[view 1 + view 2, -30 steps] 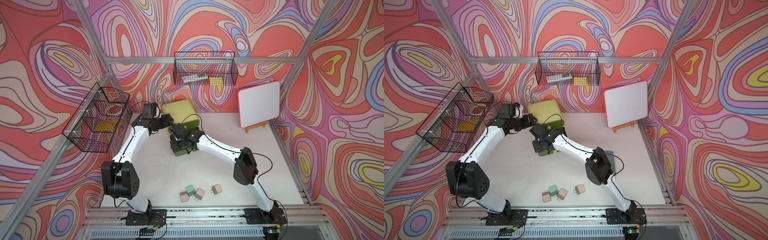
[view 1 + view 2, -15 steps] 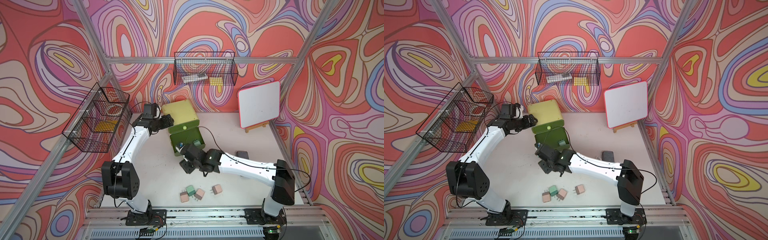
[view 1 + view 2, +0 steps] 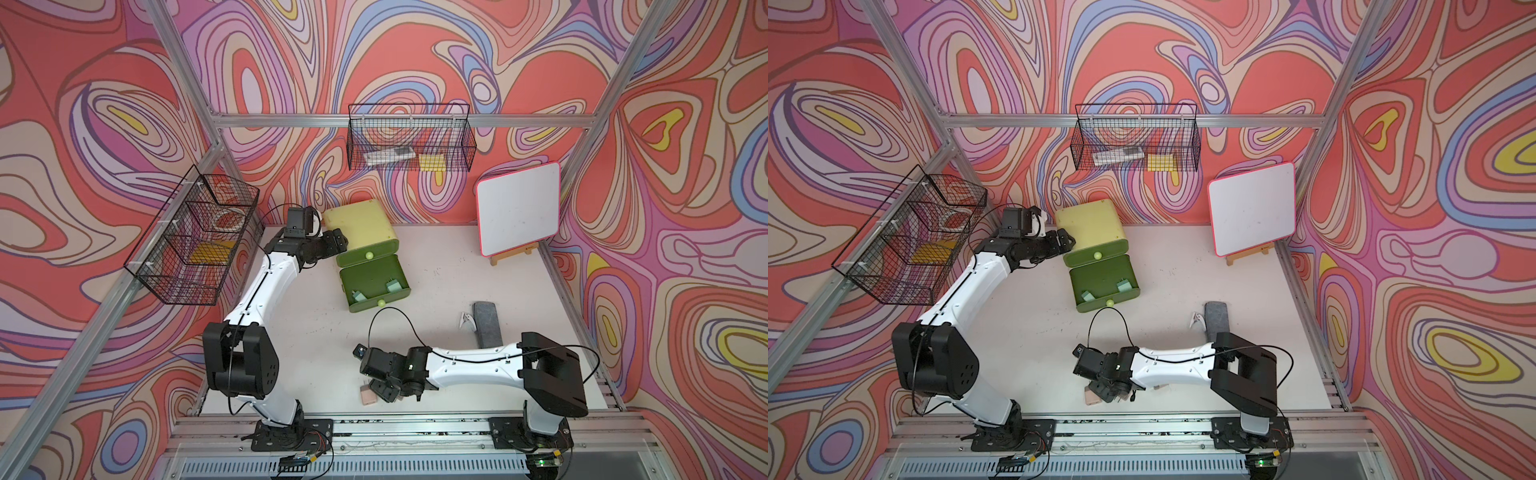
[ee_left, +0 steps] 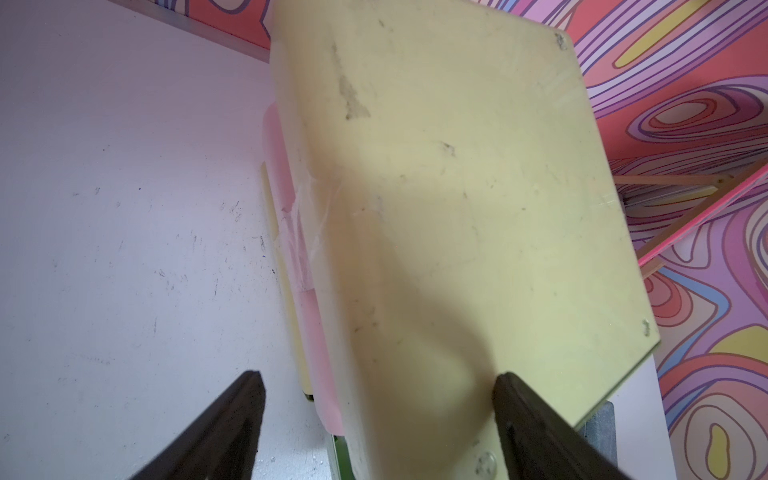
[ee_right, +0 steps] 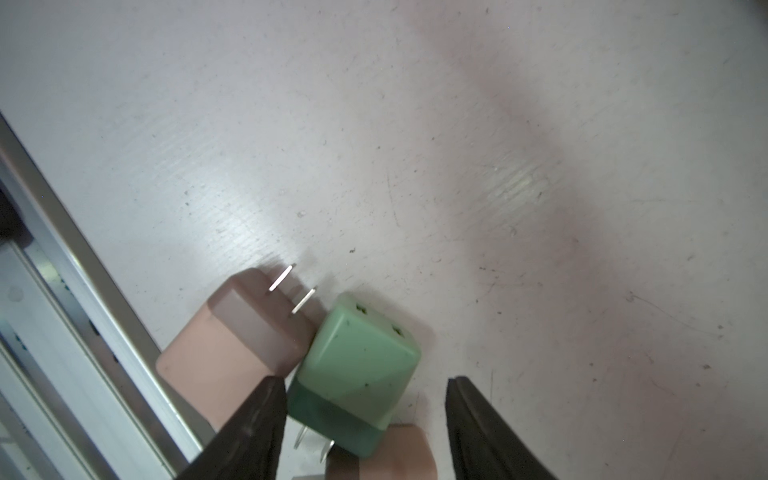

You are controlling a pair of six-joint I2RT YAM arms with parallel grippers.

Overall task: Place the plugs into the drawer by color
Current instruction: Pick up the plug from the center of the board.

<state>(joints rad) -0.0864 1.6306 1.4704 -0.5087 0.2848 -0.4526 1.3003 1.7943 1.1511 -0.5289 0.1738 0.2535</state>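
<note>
Two mint plugs (image 3: 392,286) lie in the pulled-out drawer (image 3: 372,274), centre of a top view. Left wrist: my left fingers (image 4: 224,436) stand apart at the cabinet (image 4: 457,208). Right wrist: my right fingers (image 5: 249,432) stand wide around a mint plug (image 5: 357,357) that touches a pink plug (image 5: 232,345), lower centre.

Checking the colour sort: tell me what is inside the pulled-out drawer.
Two mint green plugs lie in the open drawer, apart, toward its knob end. Its rear, under the cabinet, is hidden.
</note>
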